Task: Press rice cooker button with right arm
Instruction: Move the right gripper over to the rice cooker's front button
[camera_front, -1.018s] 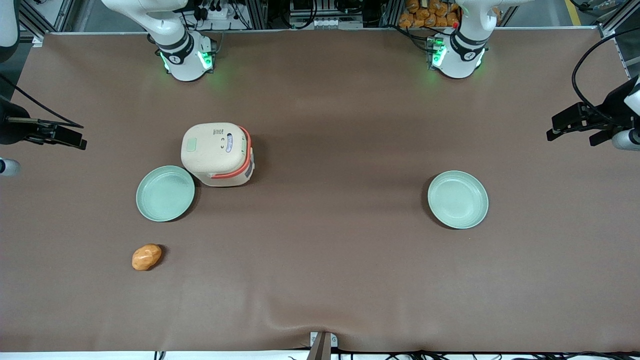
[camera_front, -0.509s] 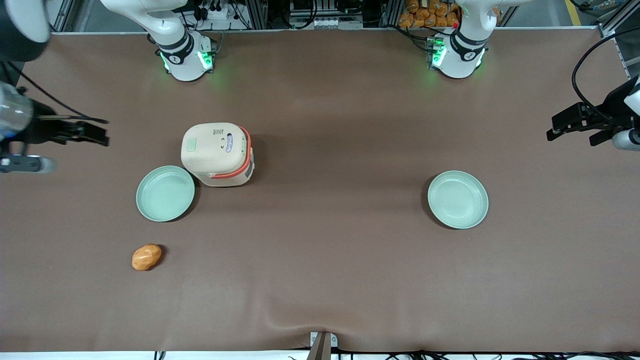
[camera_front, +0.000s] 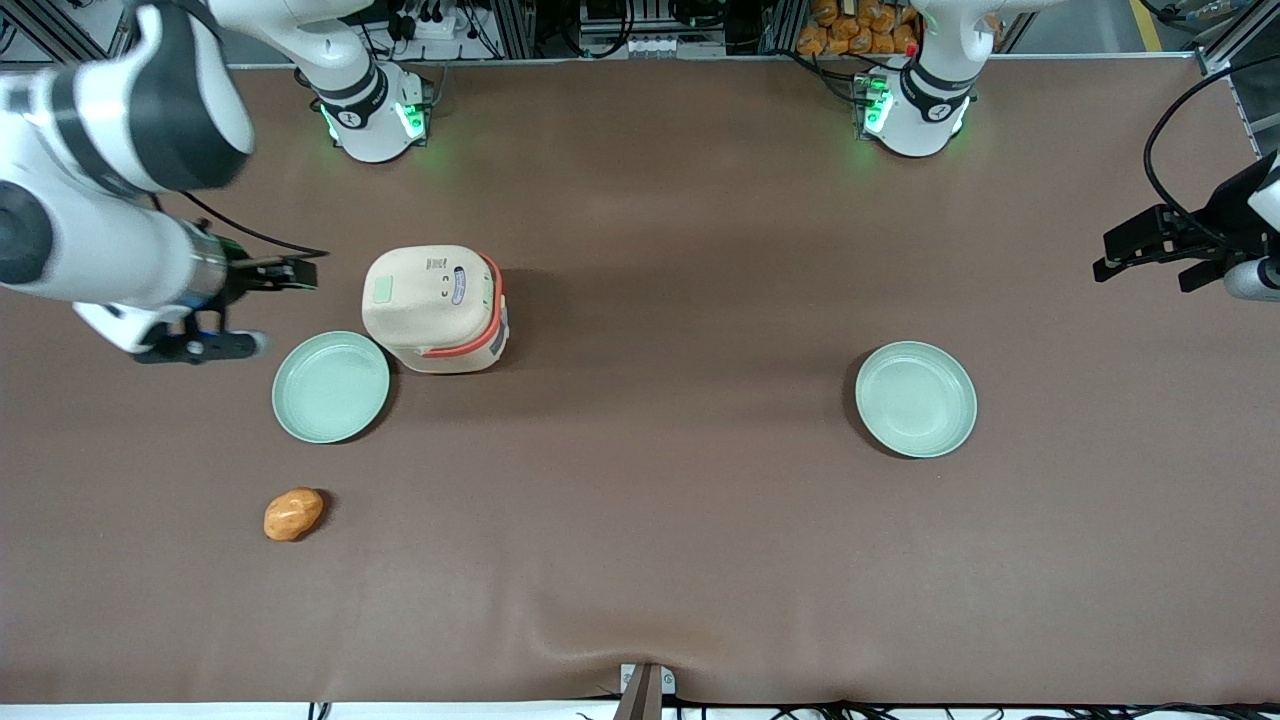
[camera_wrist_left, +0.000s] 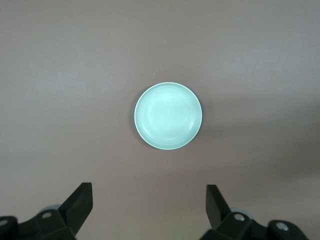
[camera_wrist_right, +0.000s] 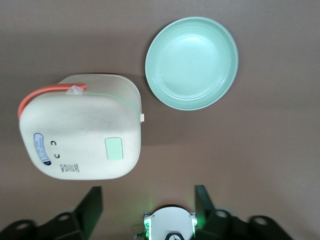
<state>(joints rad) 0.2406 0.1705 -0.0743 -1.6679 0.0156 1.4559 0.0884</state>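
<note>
The cream rice cooker (camera_front: 435, 308) with its orange-red band stands on the brown table; it also shows in the right wrist view (camera_wrist_right: 82, 127). The small pale-green button (camera_front: 381, 290) sits on the lid, at the edge toward the working arm's end of the table, and shows in the right wrist view too (camera_wrist_right: 115, 149). My right arm (camera_front: 100, 230) reaches in from that end. Its gripper (camera_front: 255, 308) hangs above the table beside the cooker, apart from it, open and empty. In the right wrist view the gripper (camera_wrist_right: 147, 202) has its fingers (camera_wrist_right: 92, 205) spread wide.
A pale-green plate (camera_front: 331, 387) lies close to the cooker, nearer the front camera, also in the right wrist view (camera_wrist_right: 191, 62). An orange lump (camera_front: 293, 514) lies nearer still. A second plate (camera_front: 915, 399) lies toward the parked arm's end, also in the left wrist view (camera_wrist_left: 168, 116).
My right arm has swung in from the table's edge toward the rice cooker, and its gripper now hangs close beside the cooker. The cooker, plates and orange lump have not moved.
</note>
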